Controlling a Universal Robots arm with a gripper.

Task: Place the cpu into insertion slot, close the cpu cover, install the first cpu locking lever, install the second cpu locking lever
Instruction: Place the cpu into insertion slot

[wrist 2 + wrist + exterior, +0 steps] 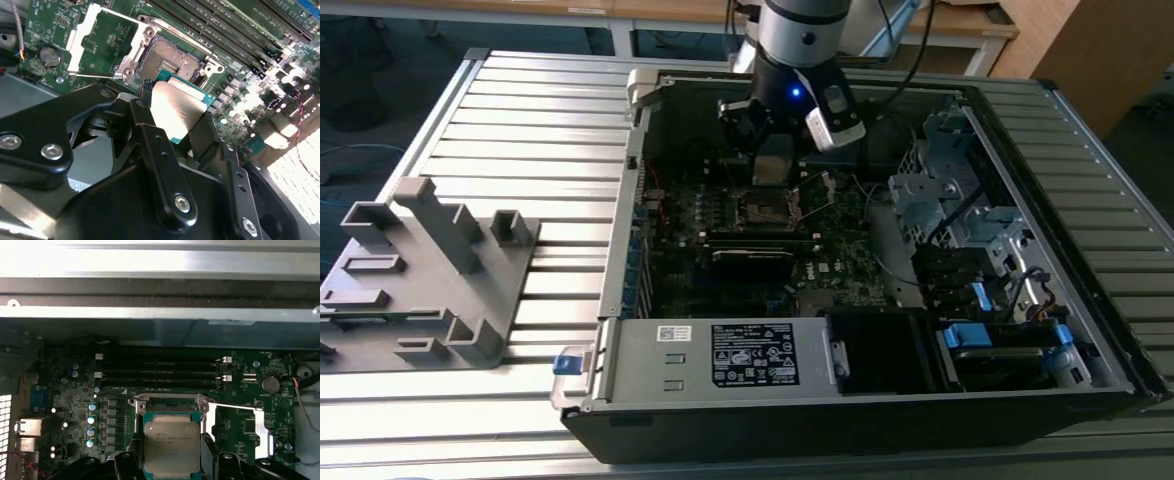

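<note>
Cpu (181, 106) gripped over slot (165, 56)
Gripper (174, 122) pinches the cpu by its edges; dull silver top, green border; cover (81, 36) lies flipped open beside the slot.

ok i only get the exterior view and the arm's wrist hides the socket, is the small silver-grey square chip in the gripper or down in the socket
observer: in the gripper. in the first wrist view the black gripper is shut on two opposite edges of the flat square silver-grey cpu.
operator: so is the socket bare
observer: yes. in the second wrist view the square silver-rimmed insertion slot shows its dark recessed centre with nothing in it.
operator: and the cover plate
observer: the thin silver windowed cpu cover is swung open off the slot and sits beside it.
</note>
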